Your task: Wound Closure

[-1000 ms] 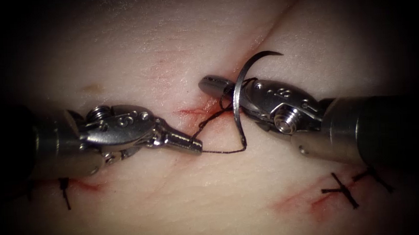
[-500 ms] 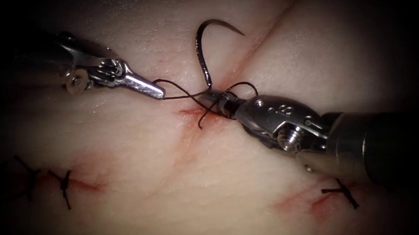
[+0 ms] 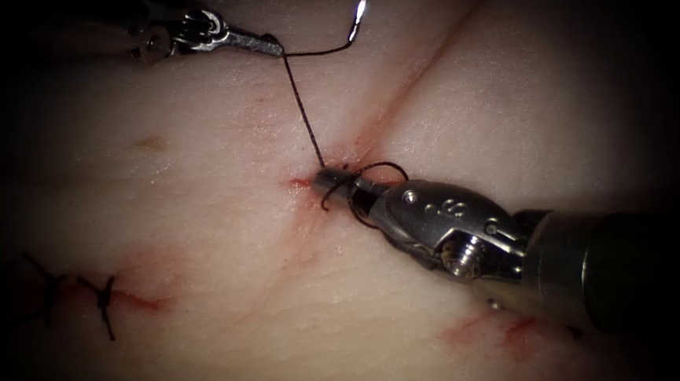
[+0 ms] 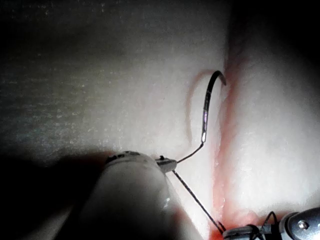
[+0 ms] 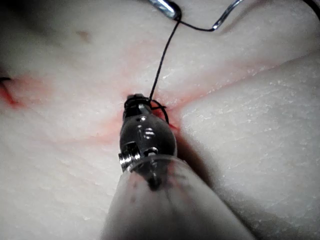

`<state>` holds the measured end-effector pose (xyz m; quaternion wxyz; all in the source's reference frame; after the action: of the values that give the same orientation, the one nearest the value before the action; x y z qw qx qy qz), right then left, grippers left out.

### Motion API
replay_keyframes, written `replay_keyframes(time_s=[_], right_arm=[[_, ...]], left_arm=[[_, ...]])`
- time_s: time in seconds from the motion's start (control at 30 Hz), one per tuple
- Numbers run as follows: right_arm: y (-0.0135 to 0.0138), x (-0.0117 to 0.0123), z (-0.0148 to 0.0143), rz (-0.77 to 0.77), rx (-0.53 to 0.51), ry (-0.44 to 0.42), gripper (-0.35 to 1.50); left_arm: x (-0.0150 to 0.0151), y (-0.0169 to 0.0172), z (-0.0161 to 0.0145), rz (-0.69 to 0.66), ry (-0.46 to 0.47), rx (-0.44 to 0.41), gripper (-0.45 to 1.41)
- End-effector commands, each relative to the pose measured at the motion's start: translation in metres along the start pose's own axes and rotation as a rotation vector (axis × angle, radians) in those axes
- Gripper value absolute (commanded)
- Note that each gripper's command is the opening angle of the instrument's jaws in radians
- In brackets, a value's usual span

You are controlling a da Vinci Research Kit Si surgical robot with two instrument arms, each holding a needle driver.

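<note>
**Thread drawn taut from the cut, needle hanging free**

I am seeing the right tool [image 3: 331,181] lying nearest me, coming in from the right with its jaws closed on the thread [image 3: 301,110] right at the cut [image 3: 397,92], where loops are wrapping round its tip and red fluid [image 3: 300,183] is marking the tissue [image 3: 207,332]. From there the thread is running straight up and left, taut, to the left tool [image 3: 268,45], whose jaws are pinched shut on it. Beyond that grip a short run of thread is leading to the needle [image 3: 362,4], which is hanging free above the tissue, held by neither tool. Finished stitches [image 3: 104,295] are sitting at lower left.
</note>
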<state>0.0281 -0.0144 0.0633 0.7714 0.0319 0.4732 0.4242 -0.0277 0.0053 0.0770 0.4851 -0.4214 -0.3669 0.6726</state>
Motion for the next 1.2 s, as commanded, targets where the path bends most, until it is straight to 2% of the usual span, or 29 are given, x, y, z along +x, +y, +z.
replay_keyframes(time_s=[0.03, 0.17, 0.23, 0.53, 0.8, 1.03, 1.2], right_arm=[[-0.0012, -0.001, 0.0005, 0.0, -0.004, -0.001, -0.35], [-0.0024, -0.0017, 0.0001, -0.001, -0.043, -0.003, -0.35], [-0.0027, -0.0018, -0.0001, -0.001, -0.051, -0.004, -0.35], [-0.0038, -0.0024, -0.0006, -0.031, -0.049, 0.001, -0.35], [-0.0052, -0.0036, -0.0009, -0.044, -0.051, 0.009, -0.35], [-0.0073, -0.0045, -0.0017, -0.055, -0.049, 0.016, -0.35], [-0.0088, -0.0048, -0.0021, -0.06, -0.039, 0.027, -0.35]], left_arm=[[0.0002, -0.0003, 0.0011, 0.03, 0.012, 0.026, -0.45], [0.0021, 0.0002, 0.0024, 0.135, 0.071, 0.17, -0.45], [0.0028, 0.0006, 0.0027, 0.171, 0.109, 0.202, -0.45], [0.0073, 0.0026, 0.0014, 0.316, 0.292, 0.306, -0.45], [0.0105, 0.0028, 0.0003, 0.359, 0.407, 0.371, -0.45], [0.013, 0.002, 0.0001, 0.382, 0.439, 0.42, -0.45], [0.0135, 0.0015, 0.0004, 0.382, 0.44, 0.433, -0.45]])
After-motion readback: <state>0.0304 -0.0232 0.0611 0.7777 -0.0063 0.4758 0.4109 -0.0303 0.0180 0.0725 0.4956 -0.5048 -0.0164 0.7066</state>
